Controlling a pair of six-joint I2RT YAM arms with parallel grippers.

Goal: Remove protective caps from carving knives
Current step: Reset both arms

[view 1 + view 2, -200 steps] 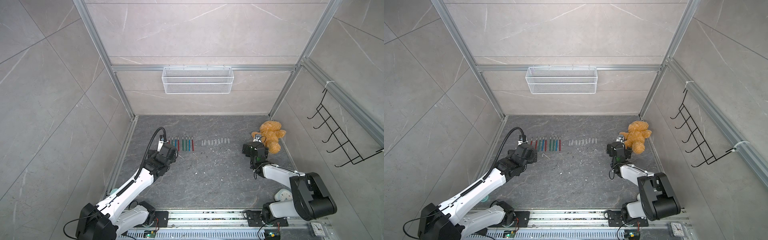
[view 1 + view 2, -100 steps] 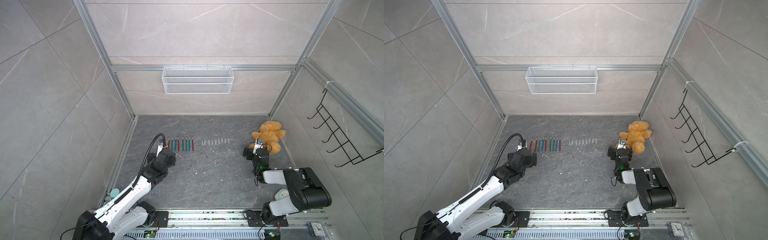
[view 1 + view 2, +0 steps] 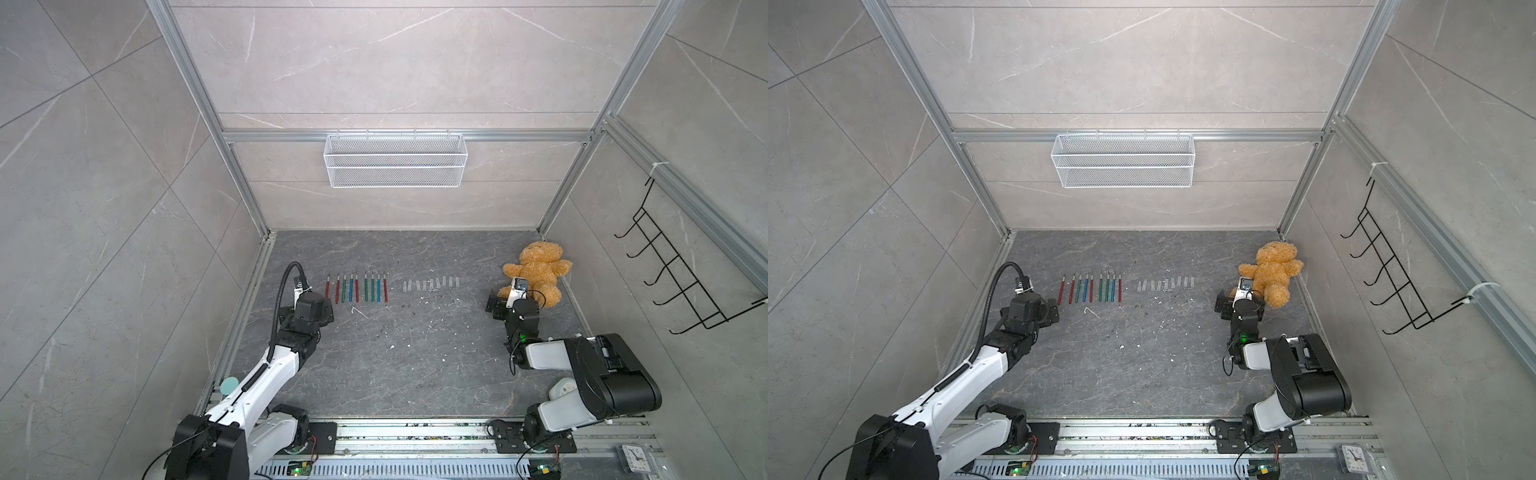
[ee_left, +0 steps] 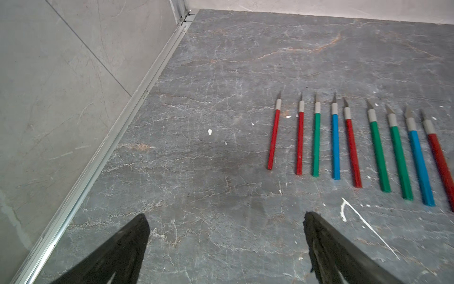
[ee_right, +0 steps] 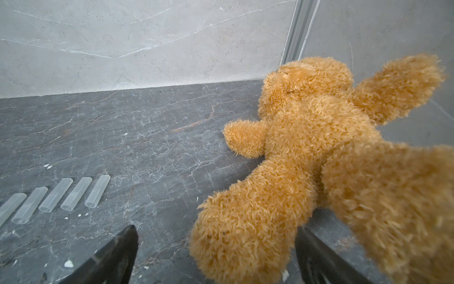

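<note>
- Nine thin pen-like carving knives [image 4: 353, 152] with red, green or blue handles and grey collars lie flat in one row on the dark grey marble-look tabletop [image 3: 415, 365]. They are roughly parallel, blades toward the back wall.
- Handle order from the robot's left is red, red, green, blue, red, green, green, blue, red. Every blade is bare in the left wrist view.
- The short translucent plastic protective caps [image 3: 431, 284] lie in their own row to the robot's right of the knives, apart from them. They look like nine in both top views, but they are too small to be sure. The right wrist view shows five [image 5: 56, 195], lying side by side and hollow.
- Left gripper [image 4: 226, 216]: fingers spread wide with nothing between them. It is well above the table, near the handle end of the leftmost red knife [image 4: 273, 140].
- Right gripper [image 5: 216, 228]: fingers spread wide, holding nothing, just beside the fluffy orange-brown teddy bear [image 3: 536, 270].
- One teddy leg [image 5: 245, 221] sits close in front of the right gripper's fingers. I can't tell if they touch.
- The teddy lies near the back right corner, well clear of the caps.
</note>
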